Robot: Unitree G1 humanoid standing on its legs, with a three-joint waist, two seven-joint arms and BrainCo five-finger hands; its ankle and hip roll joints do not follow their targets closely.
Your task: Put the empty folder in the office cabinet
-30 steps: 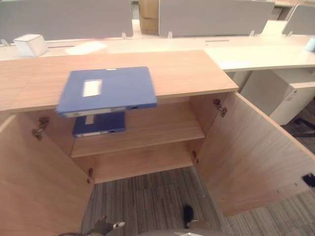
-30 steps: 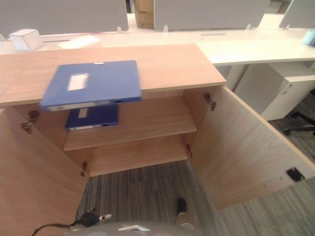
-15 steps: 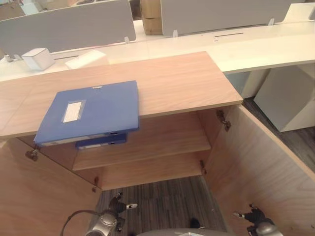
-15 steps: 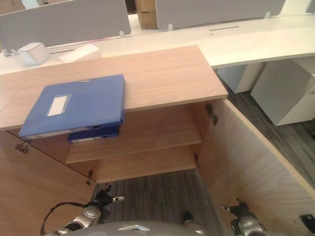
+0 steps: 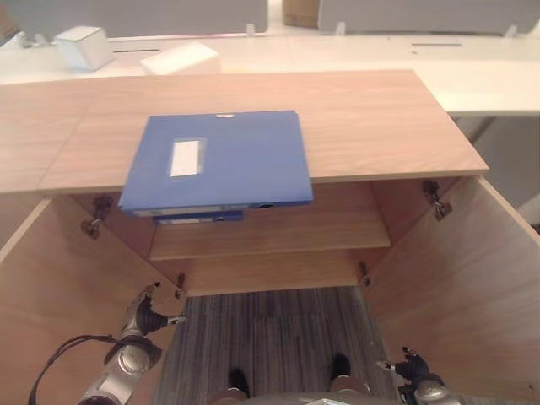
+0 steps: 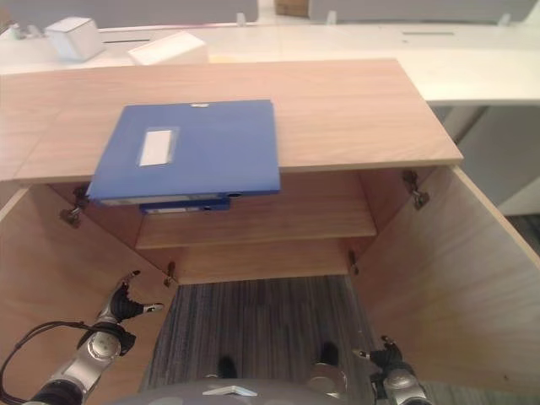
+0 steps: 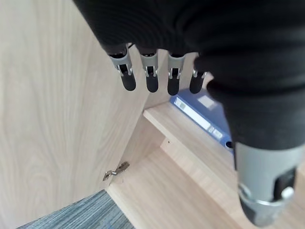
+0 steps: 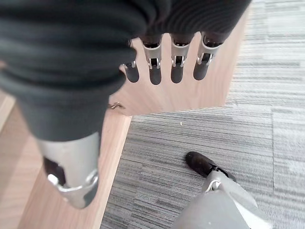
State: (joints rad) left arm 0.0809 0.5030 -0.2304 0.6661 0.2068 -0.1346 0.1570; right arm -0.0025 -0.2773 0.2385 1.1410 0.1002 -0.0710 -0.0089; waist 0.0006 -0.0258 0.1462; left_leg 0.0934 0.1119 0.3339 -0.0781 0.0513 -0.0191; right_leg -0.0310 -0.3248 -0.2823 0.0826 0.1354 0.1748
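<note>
Two blue folders in play from the head camera: the top folder (image 5: 218, 162) lies flat on the cabinet top (image 5: 371, 118), its near edge jutting just past the front lip, and beneath it a second folder (image 5: 198, 218) sits on the upper shelf (image 5: 278, 234) at the left end. The rest of that shelf is bare wood to the right wall. Both doors stand wide, left door (image 5: 59, 295) and right door (image 5: 464, 278), with striped carpet (image 5: 270, 337) between them. The left hand (image 5: 145, 316) hangs low beside the left door, fingers loose and holding nothing; the right hand (image 6: 384, 359) is low by the right door.

Left wrist camera: fingers (image 7: 151, 76) straight and relaxed, empty, pointing into the cabinet, the door panel close alongside, the shelved folder's spine (image 7: 200, 119) ahead on the shelf.

Right wrist camera: fingers (image 8: 177, 67) straight and spread slightly, nothing held, the door's edge just past them, carpet open below.
</note>
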